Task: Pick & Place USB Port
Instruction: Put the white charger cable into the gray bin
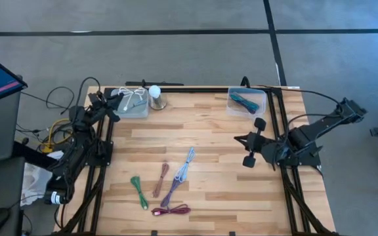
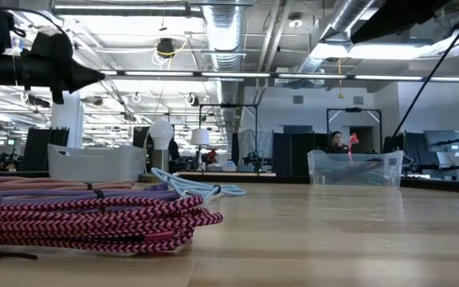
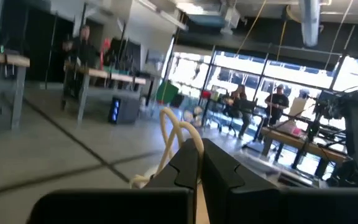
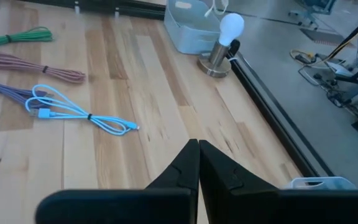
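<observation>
- Left gripper [image 1: 115, 110] hangs at the left bin [image 1: 131, 110], fingers closed on a white cable [image 3: 178, 134] that loops just beyond its tips
- Right gripper [image 1: 253, 141] waits by the table's right edge, fingers pressed together, empty
- 5 bundled USB cables lie at the front centre: light blue cable [image 4: 82, 112], purple cable [image 1: 171, 192], brown cable [image 1: 161, 179], green cable [image 1: 138, 191], magenta cable [image 2: 94, 223]
- To do the pick well, spread the fingers first, then descend over a bundle's tied middle, not a loose end
- The high view shows the teal cable [image 1: 244, 101] inside the right bin [image 1: 261, 98]; only the low view shows the magenta braid's weave
</observation>
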Robot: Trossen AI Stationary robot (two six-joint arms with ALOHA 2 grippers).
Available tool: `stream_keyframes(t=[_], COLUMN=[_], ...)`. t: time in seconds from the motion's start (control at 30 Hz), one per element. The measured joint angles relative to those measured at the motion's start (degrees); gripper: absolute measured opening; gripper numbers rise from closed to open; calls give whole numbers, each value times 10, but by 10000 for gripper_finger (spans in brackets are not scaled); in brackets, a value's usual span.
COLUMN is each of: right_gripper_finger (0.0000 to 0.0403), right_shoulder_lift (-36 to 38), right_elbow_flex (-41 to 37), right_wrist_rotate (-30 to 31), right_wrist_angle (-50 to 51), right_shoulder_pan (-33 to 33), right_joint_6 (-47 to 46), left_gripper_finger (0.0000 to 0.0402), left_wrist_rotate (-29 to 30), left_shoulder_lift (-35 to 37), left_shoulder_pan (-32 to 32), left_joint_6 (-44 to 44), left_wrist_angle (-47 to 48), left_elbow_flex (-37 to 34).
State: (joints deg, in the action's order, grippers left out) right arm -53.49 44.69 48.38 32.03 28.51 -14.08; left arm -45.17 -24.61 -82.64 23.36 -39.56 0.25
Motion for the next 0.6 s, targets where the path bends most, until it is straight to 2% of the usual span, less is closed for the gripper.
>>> stream_keyframes(t=[0.43,0.6], right_gripper_finger=[0,0], right_shoulder_lift=[0,0], right_elbow_flex=[0,0], right_wrist_rotate=[12,12], right_wrist_angle=[-13,-13], right_shoulder_pan=[15,15], right_joint_6=[0,0], left_gripper_finger=[6,6], left_wrist_rotate=[1,14], left_shoulder_lift=[-1,-1], left_shoulder_pan=[6,16], left_joint_6=[-86,-172], left_wrist_angle=[78,125], left_elbow_flex=[0,0])
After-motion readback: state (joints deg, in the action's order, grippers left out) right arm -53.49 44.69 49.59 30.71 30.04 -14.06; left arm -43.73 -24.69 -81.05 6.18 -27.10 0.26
